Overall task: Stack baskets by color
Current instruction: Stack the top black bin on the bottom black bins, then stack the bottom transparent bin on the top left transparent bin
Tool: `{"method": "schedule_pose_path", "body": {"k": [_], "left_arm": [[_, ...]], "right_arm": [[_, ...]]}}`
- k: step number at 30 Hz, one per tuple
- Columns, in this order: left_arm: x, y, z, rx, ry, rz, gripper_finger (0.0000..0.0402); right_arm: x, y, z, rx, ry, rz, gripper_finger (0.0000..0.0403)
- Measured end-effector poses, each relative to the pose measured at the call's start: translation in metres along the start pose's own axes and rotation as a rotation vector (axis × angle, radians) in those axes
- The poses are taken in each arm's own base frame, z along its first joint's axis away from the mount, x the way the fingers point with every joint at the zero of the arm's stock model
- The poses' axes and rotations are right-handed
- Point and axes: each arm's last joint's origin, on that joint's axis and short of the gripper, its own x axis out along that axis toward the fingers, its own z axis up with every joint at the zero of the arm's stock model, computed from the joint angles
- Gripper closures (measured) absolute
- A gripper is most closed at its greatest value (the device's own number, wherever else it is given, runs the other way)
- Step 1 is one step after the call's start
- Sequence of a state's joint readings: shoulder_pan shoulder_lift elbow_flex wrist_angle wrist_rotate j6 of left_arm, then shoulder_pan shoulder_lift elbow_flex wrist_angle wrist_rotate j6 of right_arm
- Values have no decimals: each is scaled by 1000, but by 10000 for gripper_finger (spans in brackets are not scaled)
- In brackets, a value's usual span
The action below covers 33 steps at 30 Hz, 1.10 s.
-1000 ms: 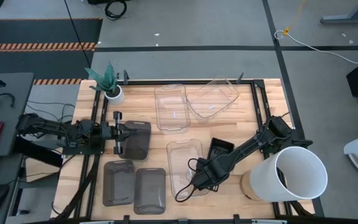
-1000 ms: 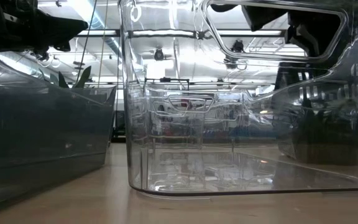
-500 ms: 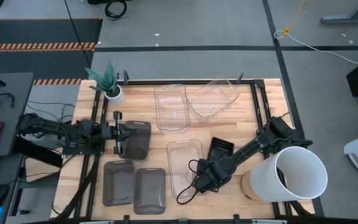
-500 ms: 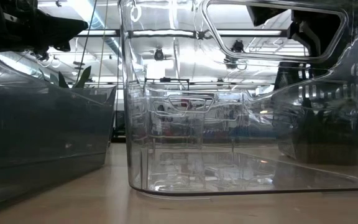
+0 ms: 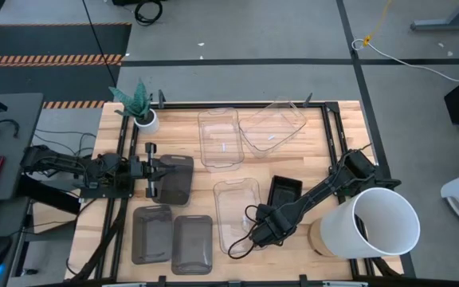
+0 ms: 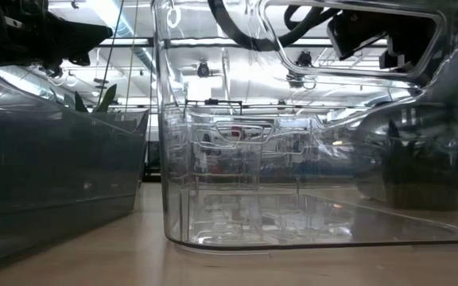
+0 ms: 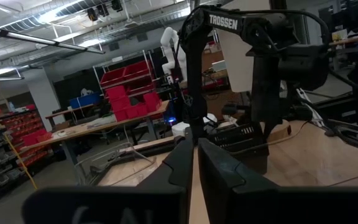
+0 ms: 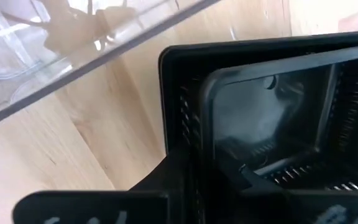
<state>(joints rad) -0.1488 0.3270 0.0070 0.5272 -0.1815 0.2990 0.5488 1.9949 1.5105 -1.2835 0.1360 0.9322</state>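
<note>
The black perforated basket (image 5: 287,188) sits right of the near clear basket (image 5: 236,209). In the right wrist view it (image 8: 260,99) shows one rim inside another, as if nested. My right gripper (image 5: 268,226) points steeply down at its near wall, shut on it. Two more clear baskets (image 5: 218,137) (image 5: 271,126) stand at the back, the right one tilted. Two smoky grey baskets (image 5: 151,233) (image 5: 191,243) lie at the near left. My left gripper (image 5: 159,171), fingers shut (image 7: 193,165), hovers over a third grey basket (image 5: 178,182). My right gripper has the black basket's end wall (image 8: 194,134) between its two fingers, one finger outside (image 8: 169,177) and one inside the basket. The fingers come from above, slanting steeply down. The basket lies about level, low over the table; what is under it, I cannot tell.
A big white bucket (image 5: 381,223) stands upright at the near right, close to my right arm. A small white plant pot (image 5: 144,118) stands at the far left corner. Bare wood shows between the clear baskets and the grey ones.
My right gripper has sunk a little with the black basket. The basket stood tilted a second ago and now lies level beside the near clear basket. My left arm has kept still.
</note>
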Motion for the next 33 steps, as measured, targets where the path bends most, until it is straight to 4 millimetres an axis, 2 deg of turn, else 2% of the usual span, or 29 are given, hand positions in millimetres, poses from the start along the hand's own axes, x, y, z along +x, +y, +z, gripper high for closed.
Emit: {"method": "schedule_pose_path", "body": {"k": [9,18,25,33], "left_arm": [[0,0,0,0,0,1,376],[0,0,0,0,0,0,366],[0,0,0,0,0,0,371],[0,0,0,0,0,0,368]], "right_arm": [[0,1,0,-14,4,12,333],[0,0,-1,-40,27,12,288],[-23,-9,-1,-49,68,-47,262],[-37,-4,0,-105,58,26,260]]}}
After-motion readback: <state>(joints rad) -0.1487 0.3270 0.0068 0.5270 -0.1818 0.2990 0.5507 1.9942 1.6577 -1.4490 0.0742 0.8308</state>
